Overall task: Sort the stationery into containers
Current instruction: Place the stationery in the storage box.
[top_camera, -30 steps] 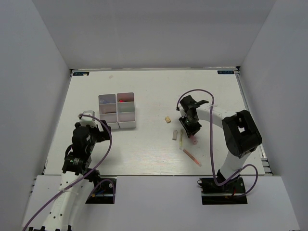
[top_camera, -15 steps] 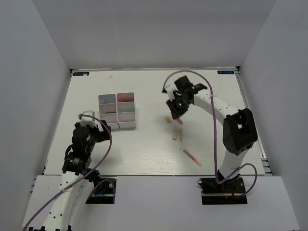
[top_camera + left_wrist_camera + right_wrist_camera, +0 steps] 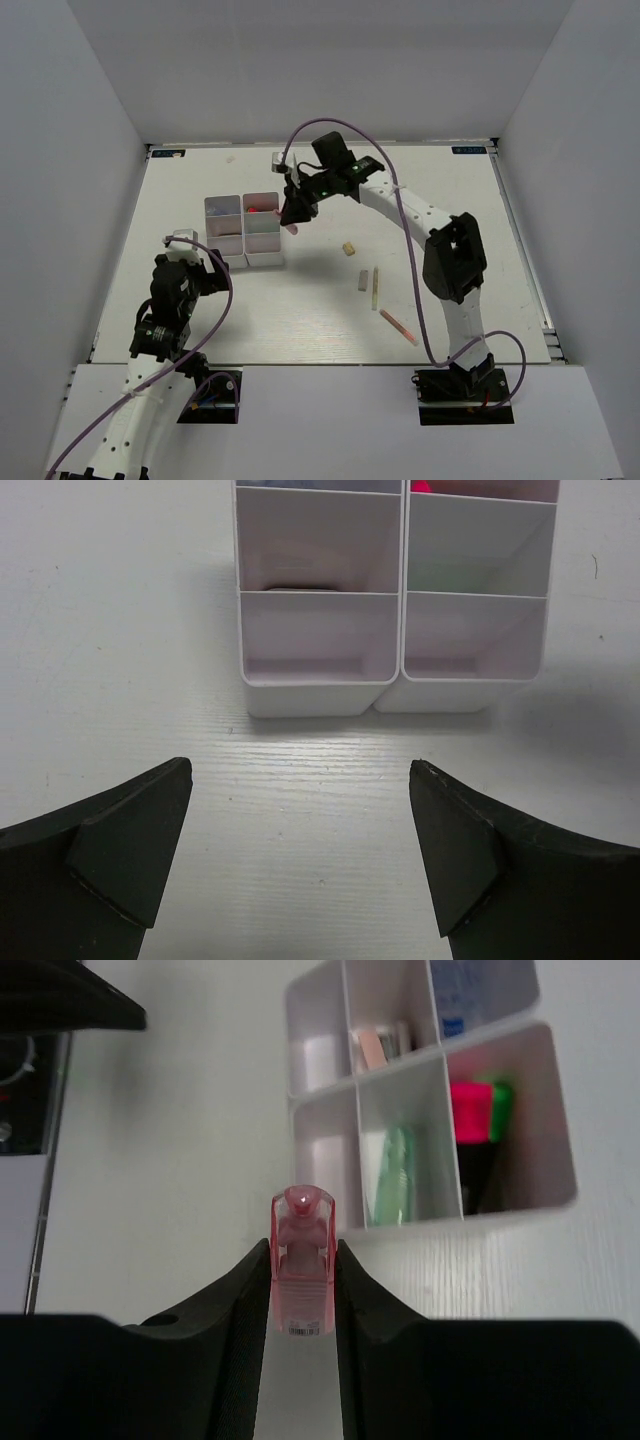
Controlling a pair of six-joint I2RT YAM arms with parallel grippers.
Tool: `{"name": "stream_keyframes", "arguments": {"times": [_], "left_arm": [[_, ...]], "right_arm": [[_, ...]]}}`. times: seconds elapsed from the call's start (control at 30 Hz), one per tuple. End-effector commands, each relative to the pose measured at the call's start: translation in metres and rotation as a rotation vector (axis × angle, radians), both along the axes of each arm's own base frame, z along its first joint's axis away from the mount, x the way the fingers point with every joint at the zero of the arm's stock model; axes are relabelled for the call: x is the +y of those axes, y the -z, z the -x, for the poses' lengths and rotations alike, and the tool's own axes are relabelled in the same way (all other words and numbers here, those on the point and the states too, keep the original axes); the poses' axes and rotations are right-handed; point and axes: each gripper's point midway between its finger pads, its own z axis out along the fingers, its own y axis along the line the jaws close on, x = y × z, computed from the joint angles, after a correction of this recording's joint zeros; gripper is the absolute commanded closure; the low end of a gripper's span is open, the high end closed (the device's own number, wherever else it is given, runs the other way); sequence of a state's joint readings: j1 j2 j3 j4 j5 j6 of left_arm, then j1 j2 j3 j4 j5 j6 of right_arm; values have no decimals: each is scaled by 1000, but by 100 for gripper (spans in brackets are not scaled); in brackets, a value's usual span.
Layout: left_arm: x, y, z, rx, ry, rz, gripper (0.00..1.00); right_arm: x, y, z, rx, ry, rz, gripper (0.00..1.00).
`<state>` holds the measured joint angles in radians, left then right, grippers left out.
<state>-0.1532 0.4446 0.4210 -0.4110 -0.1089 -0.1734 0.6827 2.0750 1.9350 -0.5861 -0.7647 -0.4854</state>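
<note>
My right gripper [image 3: 292, 222] is shut on a pink eraser [image 3: 303, 1260] with a clear pink shell and holds it above the table, at the right edge of the white six-compartment tray [image 3: 263, 257]. In the right wrist view the tray [image 3: 440, 1050] lies just beyond the eraser and holds pink and green highlighters [image 3: 480, 1110], a green piece [image 3: 395, 1175] and a blue-capped bottle [image 3: 470, 995]. On the table lie a beige eraser [image 3: 348, 249], a grey eraser [image 3: 363, 281], a yellowish pencil [image 3: 376, 288] and a pinkish pencil [image 3: 399, 327]. My left gripper [image 3: 213, 264] is open and empty, just in front of the tray [image 3: 403, 630].
White walls enclose the table on the left, back and right. The right arm stretches across the middle of the table towards the tray. The loose pieces lie grouped right of centre, between the tray and the right arm's base.
My right gripper has carried the pink eraser from the middle right of the table, up and leftwards, to the tray's right edge. The left arm has not moved.
</note>
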Motion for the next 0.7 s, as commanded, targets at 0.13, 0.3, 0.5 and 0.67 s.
{"name": "stream_keyframes", "arguments": {"times": [0.13,0.3,0.5,0.67], "left_arm": [[3,-3,-1,0,-8,-18,0],[3,-4,0,-3,-7,-19,0],[2,-5,0,-6,-6,-16,0],[2,-4,-1,-5,-4,-15,0]], "right_arm": [[60,-41,-13,-47,-175,-371,100],[69,-38,-32,-103,-183,-428,100],[87,-13,-18,-152,-265,-428,100],[89,4,-18,-189,-261,-408,94]]}}
